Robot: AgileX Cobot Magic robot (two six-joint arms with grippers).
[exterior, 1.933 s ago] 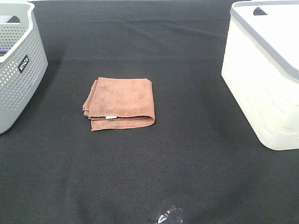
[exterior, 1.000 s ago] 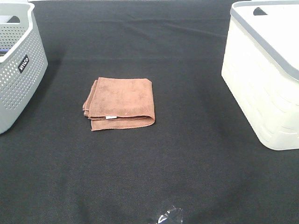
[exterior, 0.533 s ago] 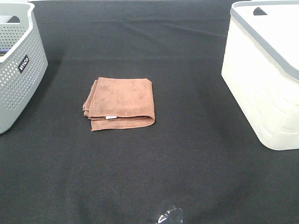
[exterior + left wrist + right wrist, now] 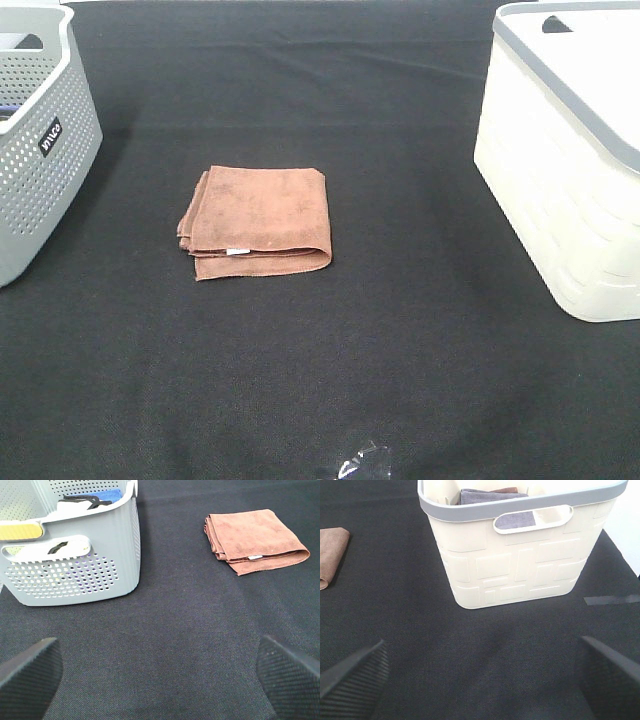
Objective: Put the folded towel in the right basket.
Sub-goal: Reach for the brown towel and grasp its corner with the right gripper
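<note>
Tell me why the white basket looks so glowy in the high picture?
Exterior high view: strong light washes out the basket, so its inside is blank white and its wall pattern faint. Right wrist view: it is evenly lit, its rectangles and the cloths inside plain to see. The towel shows no glare in the high view.

— Your surfaces?
— You had a napped cloth towel (image 4: 257, 220) on a matt woven tabletop (image 4: 400, 350); the right basket (image 4: 555, 215) was smooth cream plastic, the left basket (image 4: 45, 190) perforated grey plastic.
</note>
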